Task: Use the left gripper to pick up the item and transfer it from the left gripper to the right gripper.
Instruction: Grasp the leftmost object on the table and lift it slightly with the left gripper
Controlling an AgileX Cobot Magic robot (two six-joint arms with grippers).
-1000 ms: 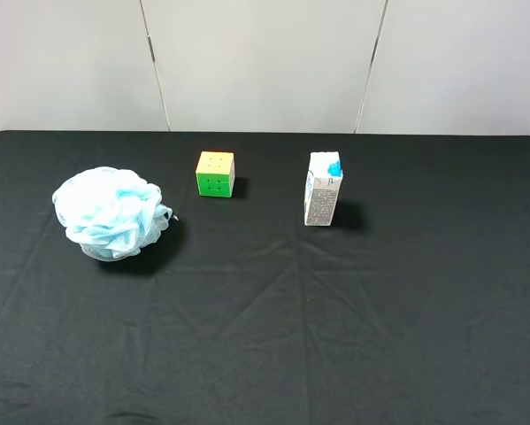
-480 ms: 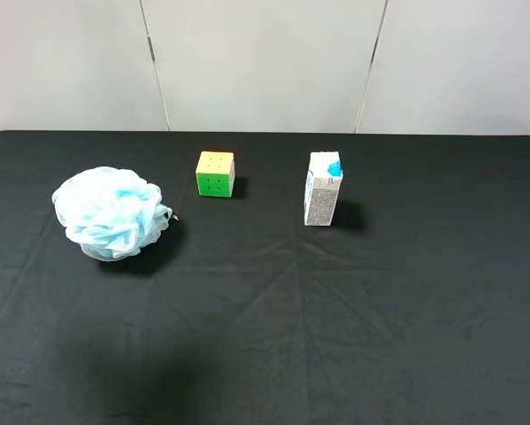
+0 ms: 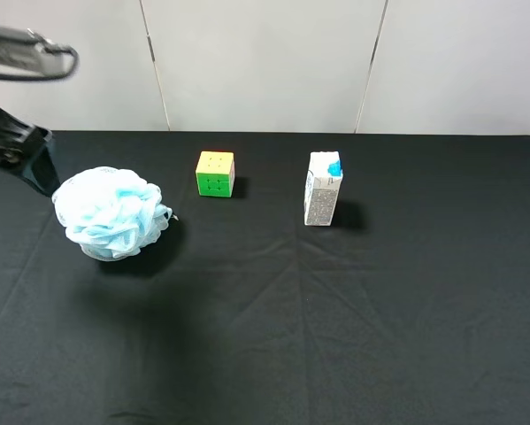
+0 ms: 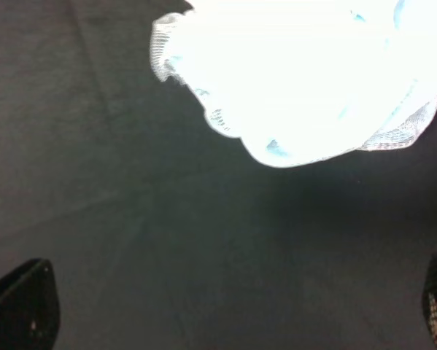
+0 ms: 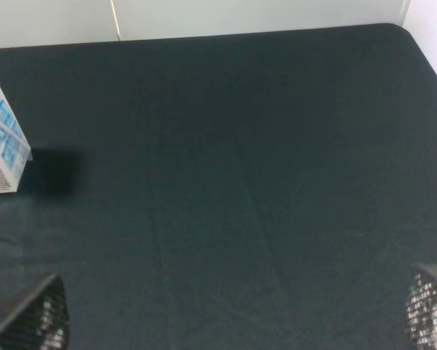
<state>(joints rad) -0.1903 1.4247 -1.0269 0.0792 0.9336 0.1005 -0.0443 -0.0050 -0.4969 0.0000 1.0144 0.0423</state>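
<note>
Nearest the camera, only the black-clothed worktop [image 3: 273, 354] is seen in the high view, and neither hand is found over it. The right hand [image 5: 229, 317] is shown only by its own wrist camera. Its mesh-patterned fingertips [image 5: 32, 321] are set wide apart with nothing between them, bare cloth lies below, and the white-blue carton [image 5: 3, 135] stands well off to one side. Farther back, the item [image 3: 112, 212], a fluffy light-blue bath pouf, is seen resting on the worktop at the left, untouched. In the left wrist view the left hand [image 4: 229, 310] is held open above the cloth. Its dark fingertips [image 4: 21, 310] are spread and empty, and the pouf, washed out to near white, lies ahead of them rather than between them. To the right of the pouf in the high view, the carton and the green-yellow cube [image 3: 215, 173] are seen standing apart from it. At the far left edge a dark arm part [image 3: 30, 155] is seen just beside the pouf; it is probably the left arm, though too little is shown to be sure. Nothing of the task is judged done: the approach to the pick-up is the step in hand, and the grasp, the lift and the handover to the right hand are all left.
</note>
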